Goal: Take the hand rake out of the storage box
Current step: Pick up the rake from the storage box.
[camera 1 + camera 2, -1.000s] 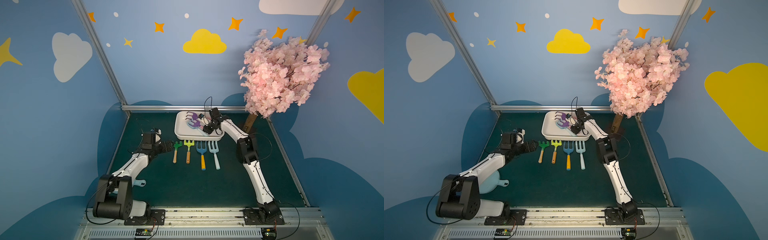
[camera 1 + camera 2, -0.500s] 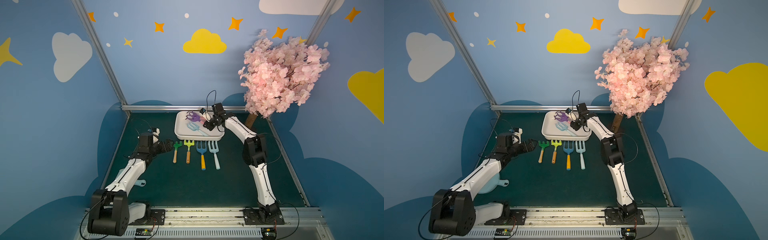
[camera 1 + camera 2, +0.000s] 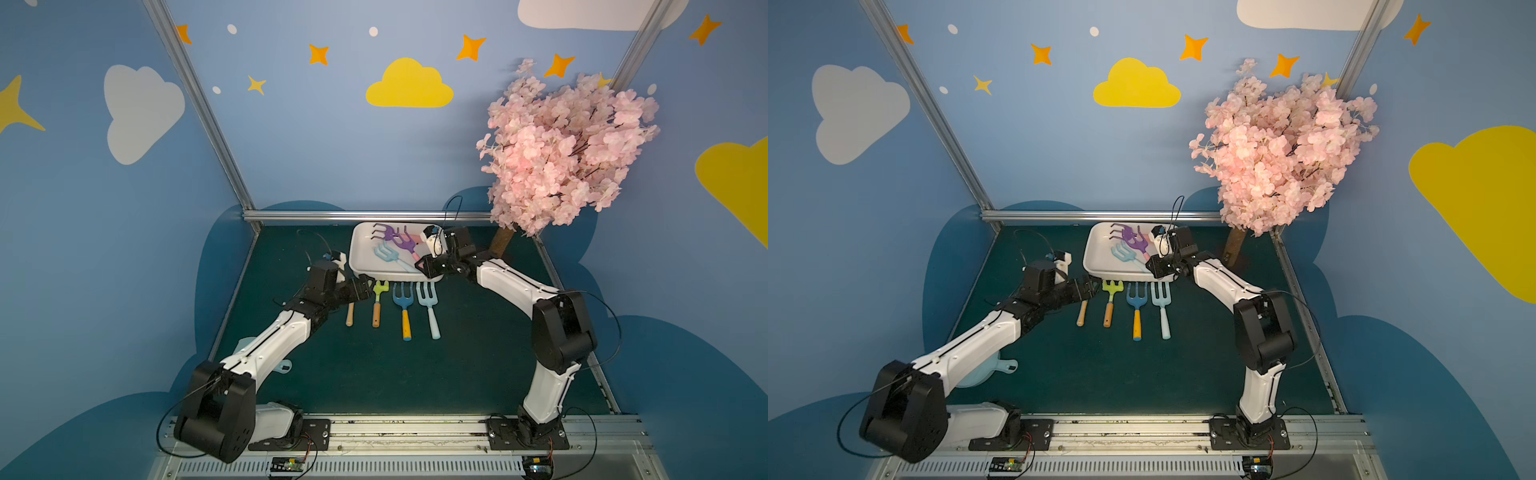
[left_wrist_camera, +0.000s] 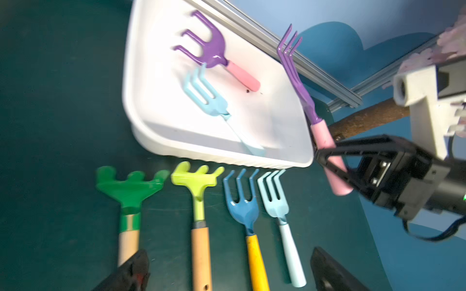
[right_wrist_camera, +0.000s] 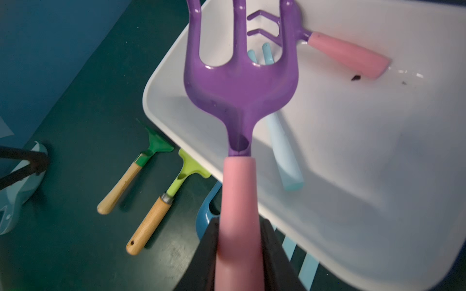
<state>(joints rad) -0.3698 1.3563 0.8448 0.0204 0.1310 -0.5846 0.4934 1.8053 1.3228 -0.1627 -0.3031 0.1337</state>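
Right gripper (image 5: 239,234): jaws narrowed onto the pink handle (image 5: 239,191) of the purple hand rake (image 5: 240,85), pads on opposite sides at about mid-handle, with the butt end sticking out behind the jaws in the left wrist view. The rake is off the floor of the storage box (image 5: 353,151) and tilted. In a top view the grip sits at the box's 4 o'clock corner, with the tines pointing toward 11 o'clock above the tray. The handle looks just outside the rim, though I cannot tell whether it clears the rim or brushes it. Two rakes lie inside the box: a second purple rake (image 5: 348,53) and a pale blue rake (image 5: 285,156). At the box's 6 o'clock four rakes lie in a row on the mat, tines toward the box: the green rake (image 4: 131,186), lime rake (image 4: 196,179), blue rake (image 4: 242,209) and light blue rake (image 4: 274,201). The left gripper (image 3: 362,291) is spread wide and holds nothing, at the box's 7 o'clock over the green rake's head. A blossom tree (image 3: 569,153) stands at 2 o'clock. Handling, as a judgement: the rake is light and stiff, and its glossy head probably outweighs the handle, so it could pivot in the pads. The handle is smooth and tapered and so could slip. A hold nearer the neck would steady it.
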